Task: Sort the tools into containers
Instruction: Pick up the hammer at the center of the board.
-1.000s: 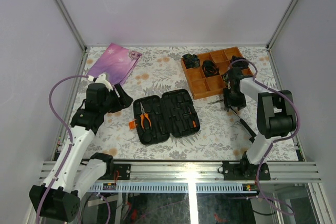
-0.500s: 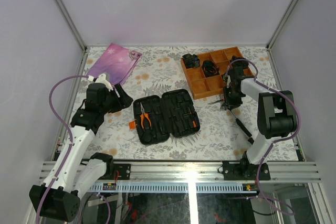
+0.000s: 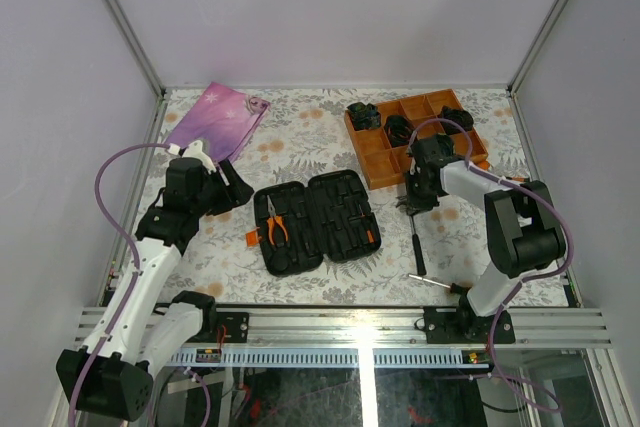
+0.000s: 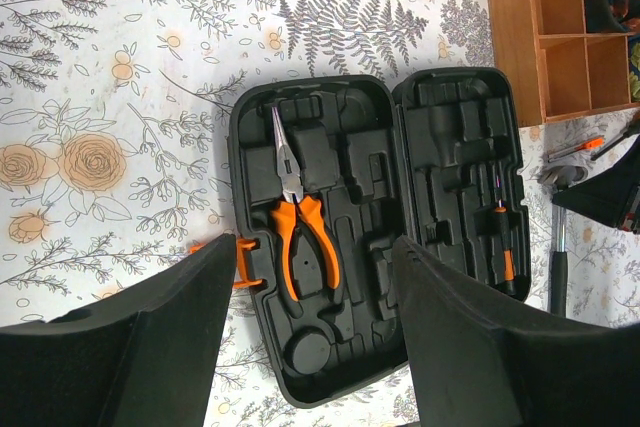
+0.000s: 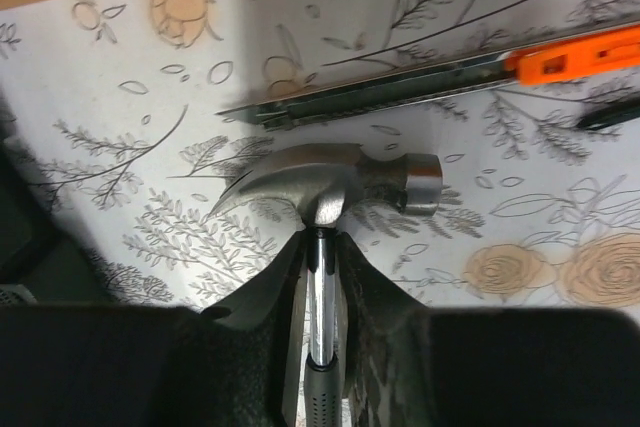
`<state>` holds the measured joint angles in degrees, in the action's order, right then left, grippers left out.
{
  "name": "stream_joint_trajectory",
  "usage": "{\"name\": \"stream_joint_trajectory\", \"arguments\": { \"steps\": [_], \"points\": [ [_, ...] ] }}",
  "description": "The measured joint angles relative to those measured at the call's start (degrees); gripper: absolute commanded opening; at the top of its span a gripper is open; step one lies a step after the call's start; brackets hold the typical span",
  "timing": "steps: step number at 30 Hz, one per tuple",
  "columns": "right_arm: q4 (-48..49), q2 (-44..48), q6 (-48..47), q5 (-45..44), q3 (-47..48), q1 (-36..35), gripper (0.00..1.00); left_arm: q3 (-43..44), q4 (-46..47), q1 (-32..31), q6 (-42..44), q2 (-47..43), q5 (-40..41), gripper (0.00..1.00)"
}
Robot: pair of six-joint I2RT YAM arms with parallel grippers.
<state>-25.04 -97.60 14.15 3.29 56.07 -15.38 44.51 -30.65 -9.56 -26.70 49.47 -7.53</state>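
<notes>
The right tool (image 5: 320, 247) is clamped on the hammer (image 5: 335, 179) at its smooth steel neck under the heavy head, a balanced though slippery hold, on the worktop (image 3: 330, 137) right of the case (image 3: 318, 219), beside which the left tool (image 4: 312, 257) hangs, jaws apart.

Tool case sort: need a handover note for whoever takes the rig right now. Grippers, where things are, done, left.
Left gripper: open, empty, beside the open tool case.
Right gripper: shut on the hammer, on its shaft just below the head, right of the case near the orange tray.
Done: pliers sit in the case's left half, a small orange driver in its right half.
Left: seat the hammer. An orange-handled tool lies on the table beside the hammer head, and a thin tool lies near the front edge.
</notes>
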Motion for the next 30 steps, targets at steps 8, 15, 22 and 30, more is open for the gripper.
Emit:
{"name": "stream_joint_trajectory", "arguments": {
  "steps": [8,15,22,30],
  "points": [
    [0.92,0.39,2.69,-0.57,-0.68,-1.70,0.29,0.00,0.00,0.02,0.00,0.28,-0.02,0.63],
    [0.98,0.44,3.30,-1.46,-0.76,-2.14,0.16,0.00,0.00,0.02,0.00,0.28,-0.02,0.63],
    [4.31,3.67,3.85,-3.54,-4.42,-3.28,0.01,0.00,0.00,0.02,0.00,0.28,-0.17,0.64],
    [5.95,18.05,4.98,-4.11,-12.46,-4.35,0.00,-0.26,0.39,0.02,0.57,-0.79,-2.99,0.79]
  ]
}}
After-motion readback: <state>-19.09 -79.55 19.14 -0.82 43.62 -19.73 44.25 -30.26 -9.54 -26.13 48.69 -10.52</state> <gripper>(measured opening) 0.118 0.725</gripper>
